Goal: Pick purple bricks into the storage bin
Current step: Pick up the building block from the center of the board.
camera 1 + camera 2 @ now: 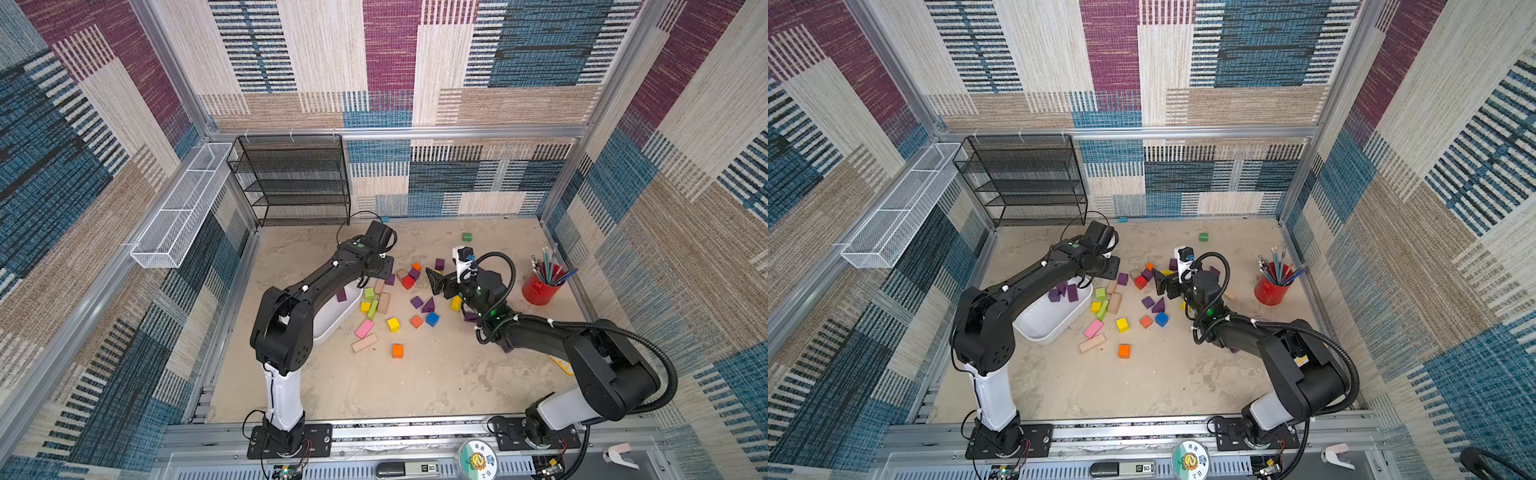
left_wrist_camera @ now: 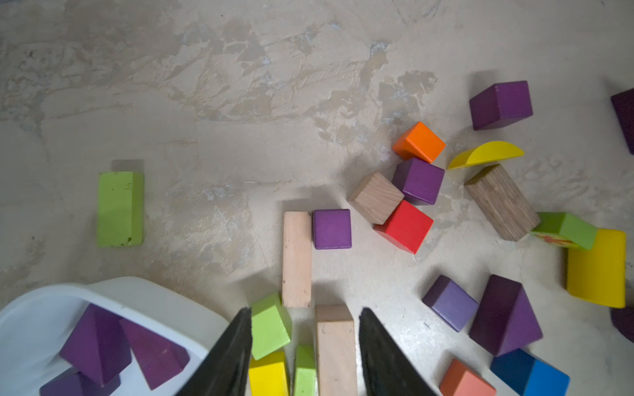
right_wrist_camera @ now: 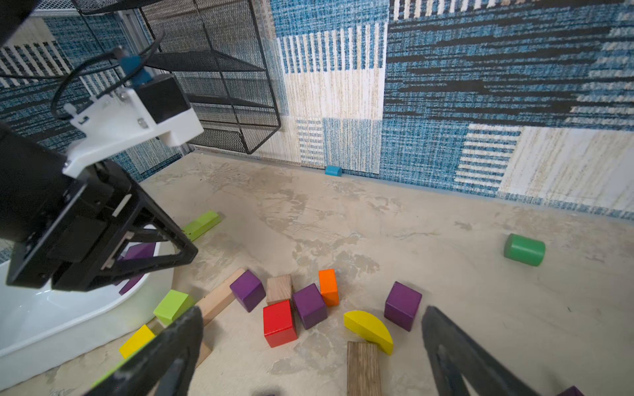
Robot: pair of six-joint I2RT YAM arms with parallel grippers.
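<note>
Lying in storage bin (image 1: 1045,321): three purple bricks (image 1: 1072,293).

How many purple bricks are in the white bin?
3 purple bricks, bunched at the storage bin's far end: one leftmost, one behind it, one toward the loose blocks. The left arm may hide more.

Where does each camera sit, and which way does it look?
Top views: high over the robot's base, looking down on the table; left arm and right arm show.
Left wrist: on the left arm, looking down at purple bricks and storage bin; left end effector shows.
Right wrist: low, facing the back wall; open right end effector shows, the left one too.
Shared: all show the red cube.
</note>
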